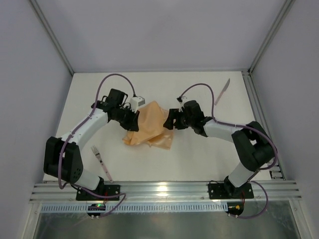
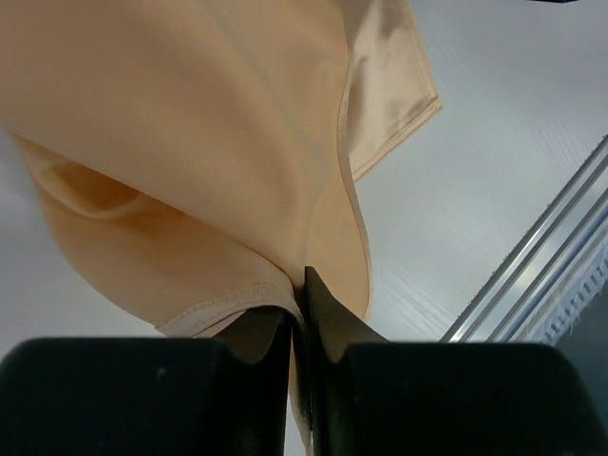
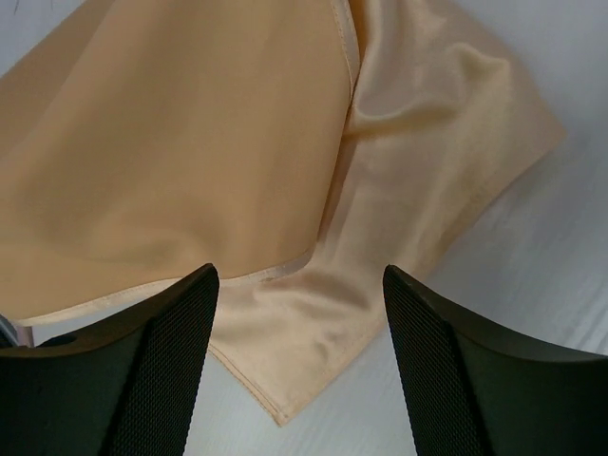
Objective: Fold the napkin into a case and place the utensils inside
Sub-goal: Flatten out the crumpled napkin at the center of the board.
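While the left gripper (image 2: pixel 299 285) pinched a hem of the napkin (image 1: pixel 149 128), crumpled mid-way across the table (image 1: pixel 199 159), the right gripper (image 3: pixel 296 275) hovered open over another edge; it likely needed one layer only, gripped squarely.

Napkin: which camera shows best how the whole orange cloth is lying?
The top external view: it alone shows the whole napkin and its crumpled outline. The left wrist view shows just a draped fold pinched in the left end effector; the right wrist view shows overlapping layers and one corner.

Plain peach-orange napkin (image 1: pixel 149 127); white table (image 1: pixel 199 159); fork (image 1: pixel 101 163) seemingly pale pink.
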### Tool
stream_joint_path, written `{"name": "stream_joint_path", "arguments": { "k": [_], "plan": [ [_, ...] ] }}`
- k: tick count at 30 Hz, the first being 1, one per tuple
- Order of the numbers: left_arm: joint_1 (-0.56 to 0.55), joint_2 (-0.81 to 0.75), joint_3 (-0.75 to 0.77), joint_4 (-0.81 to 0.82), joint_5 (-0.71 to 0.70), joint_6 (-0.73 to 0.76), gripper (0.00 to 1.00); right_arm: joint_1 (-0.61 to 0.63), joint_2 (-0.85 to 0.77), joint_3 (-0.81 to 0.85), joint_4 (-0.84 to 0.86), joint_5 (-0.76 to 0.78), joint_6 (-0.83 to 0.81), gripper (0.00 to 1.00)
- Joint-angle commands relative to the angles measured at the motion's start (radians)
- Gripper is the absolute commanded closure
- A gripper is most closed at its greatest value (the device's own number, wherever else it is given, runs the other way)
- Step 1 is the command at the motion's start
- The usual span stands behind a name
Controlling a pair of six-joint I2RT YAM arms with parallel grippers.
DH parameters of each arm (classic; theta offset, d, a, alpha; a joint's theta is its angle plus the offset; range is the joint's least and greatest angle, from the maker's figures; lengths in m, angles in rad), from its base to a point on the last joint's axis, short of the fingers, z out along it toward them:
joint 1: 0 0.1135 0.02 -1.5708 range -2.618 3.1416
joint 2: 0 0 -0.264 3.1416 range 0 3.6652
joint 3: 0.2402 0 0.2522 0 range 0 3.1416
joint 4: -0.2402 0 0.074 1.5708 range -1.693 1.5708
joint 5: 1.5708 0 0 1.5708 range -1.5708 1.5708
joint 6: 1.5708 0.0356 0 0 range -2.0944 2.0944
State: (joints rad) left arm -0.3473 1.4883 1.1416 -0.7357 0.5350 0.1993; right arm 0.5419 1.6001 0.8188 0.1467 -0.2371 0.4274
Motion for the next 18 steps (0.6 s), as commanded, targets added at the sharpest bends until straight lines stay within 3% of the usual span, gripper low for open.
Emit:
{"name": "stream_joint_path", "arguments": {
  "k": [1, 8, 11, 14, 15, 16, 17, 18],
  "plan": [
    [0.028, 0.018, -0.026, 0.053, 0.014, 0.011, 0.91, 0.007, 0.079, 0.066, 0.109, -0.119, 0.091, 0.25],
    [0.042, 0.04, -0.036, 0.062, 0.025, 0.015, 0.91, 0.067, 0.202, 0.123, 0.093, -0.073, 0.111, 0.26],
    [0.047, 0.035, -0.043, 0.068, 0.026, 0.017, 0.91, 0.078, 0.253, 0.148, 0.1, -0.071, 0.126, 0.31],
    [0.053, 0.03, -0.046, 0.067, 0.031, 0.017, 0.91, 0.079, 0.276, 0.158, 0.12, -0.065, 0.143, 0.49],
    [0.059, 0.03, -0.046, 0.065, 0.034, 0.02, 0.89, 0.078, 0.277, 0.161, 0.117, -0.054, 0.145, 0.67],
    [0.065, 0.029, -0.046, 0.058, 0.037, 0.025, 0.87, 0.078, 0.274, 0.163, 0.114, -0.045, 0.142, 0.77],
    [0.073, 0.027, -0.042, 0.05, 0.048, 0.029, 0.83, 0.078, 0.268, 0.163, 0.108, -0.035, 0.136, 0.88],
    [0.094, 0.02, -0.04, 0.03, 0.055, 0.035, 0.66, 0.078, 0.247, 0.16, 0.093, -0.019, 0.129, 0.95]
  ]
}}
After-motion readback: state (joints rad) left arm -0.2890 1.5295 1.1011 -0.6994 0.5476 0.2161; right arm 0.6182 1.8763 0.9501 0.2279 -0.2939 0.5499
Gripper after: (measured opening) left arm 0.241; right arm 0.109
